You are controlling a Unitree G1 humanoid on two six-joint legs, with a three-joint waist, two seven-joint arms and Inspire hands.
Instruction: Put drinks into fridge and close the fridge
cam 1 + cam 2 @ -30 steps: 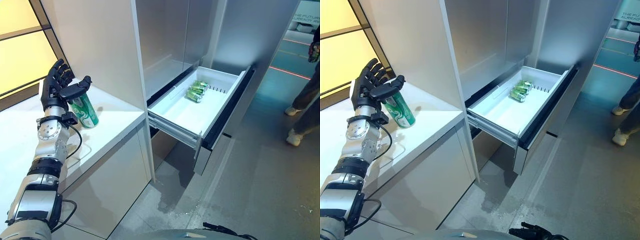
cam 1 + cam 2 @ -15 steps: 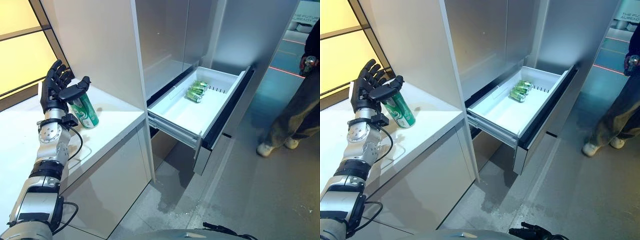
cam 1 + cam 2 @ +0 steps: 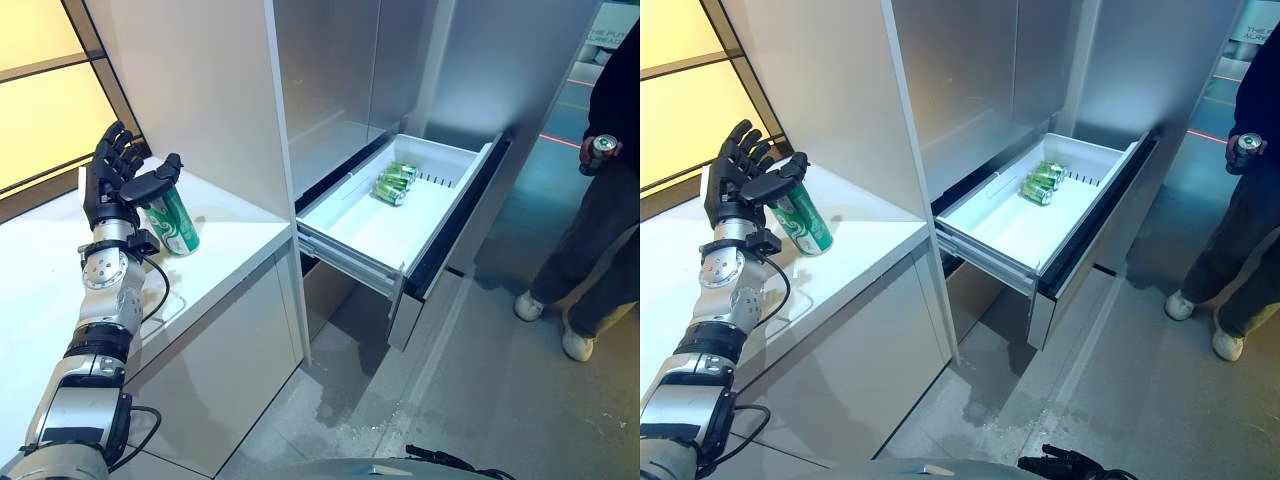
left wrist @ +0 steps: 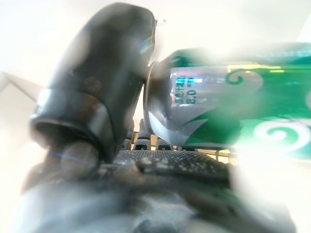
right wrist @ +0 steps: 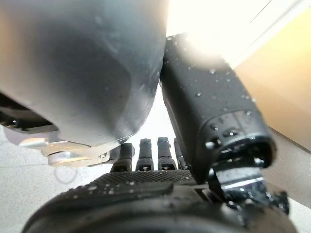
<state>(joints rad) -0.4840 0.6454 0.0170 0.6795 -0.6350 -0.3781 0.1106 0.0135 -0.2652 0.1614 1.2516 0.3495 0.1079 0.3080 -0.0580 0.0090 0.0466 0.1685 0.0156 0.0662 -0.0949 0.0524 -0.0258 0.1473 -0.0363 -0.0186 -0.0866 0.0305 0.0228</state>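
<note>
The green can (image 3: 173,222) stands slightly tilted on the white counter (image 3: 215,260), well to the left of the open fridge drawer (image 3: 400,215). The left hand (image 3: 118,185) is raised beside the can with its fingers spread straight and wide; the thumb (image 3: 160,178) rests against the can's top rim, and nothing is clasped. The left wrist view shows the same: the thumb pressed to the can's top end, the fingers stretched out behind it. Inside the drawer, toward its back wall, lie three more green cans (image 3: 393,183) side by side on the white floor. The right hand (image 5: 146,160) shows only in its own wrist view, fingers straight and holding nothing. To the right of the drawer a person (image 3: 600,230) stands on the grey floor holding a can (image 3: 602,148).
</note>
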